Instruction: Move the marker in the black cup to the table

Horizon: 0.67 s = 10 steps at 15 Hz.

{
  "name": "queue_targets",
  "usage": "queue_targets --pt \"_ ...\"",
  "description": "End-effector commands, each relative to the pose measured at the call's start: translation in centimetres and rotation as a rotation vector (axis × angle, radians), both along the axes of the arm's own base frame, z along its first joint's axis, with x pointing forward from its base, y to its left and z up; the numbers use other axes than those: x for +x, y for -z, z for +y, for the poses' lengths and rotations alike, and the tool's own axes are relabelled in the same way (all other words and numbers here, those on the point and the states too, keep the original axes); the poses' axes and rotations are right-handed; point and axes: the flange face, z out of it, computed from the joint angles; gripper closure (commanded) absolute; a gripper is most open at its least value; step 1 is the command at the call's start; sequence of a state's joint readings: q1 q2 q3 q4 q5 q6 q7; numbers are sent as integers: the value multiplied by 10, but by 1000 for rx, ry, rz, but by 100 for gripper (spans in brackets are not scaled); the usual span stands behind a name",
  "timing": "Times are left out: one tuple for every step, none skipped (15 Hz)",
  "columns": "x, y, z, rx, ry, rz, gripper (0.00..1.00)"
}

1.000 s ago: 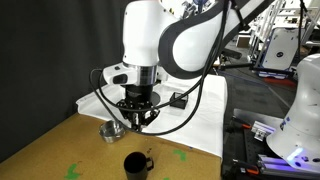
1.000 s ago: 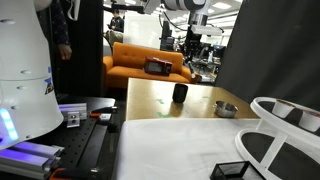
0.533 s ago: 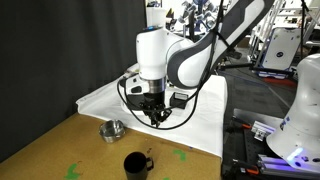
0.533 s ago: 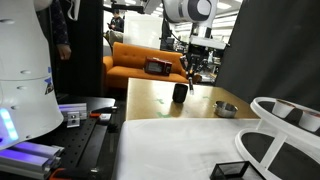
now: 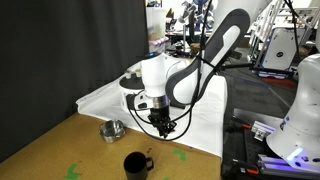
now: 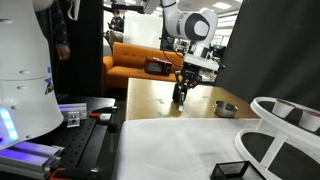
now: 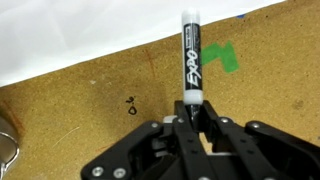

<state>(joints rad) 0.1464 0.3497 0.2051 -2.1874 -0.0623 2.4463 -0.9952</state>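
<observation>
- Tan-brown table (image 5: 60,150) in an exterior view: black cup (image 5: 135,163) standing near the front edge, gripper (image 5: 161,127) hanging above, off to its side.
- In an exterior view, gripper (image 6: 183,88) in front of the black cup (image 6: 180,98).
- Wrist view: jaws pinching the marker (image 7: 190,55) by one end, held over bare table (image 7: 80,100) beside a green mark (image 7: 222,55).
</observation>
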Motion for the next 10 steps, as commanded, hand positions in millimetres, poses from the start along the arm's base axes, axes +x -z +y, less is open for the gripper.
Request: queue_targets --pt "1 23 0 40 30 1 95" --pt "1 32 1 47 31 1 95" --pt "0 41 2 53 31 -1 95" --pt "-1 47 3 56 28 -6 95" --pt "-3 52 5 55 27 -16 95" --pt "-4 55 6 56 26 -28 95" --pt "-5 57 6 59 23 -37 95" --pt "-6 58 7 66 20 -44 56" --pt "-6 56 7 70 17 -51 55" --pt "-6 54 9 80 12 -60 49"
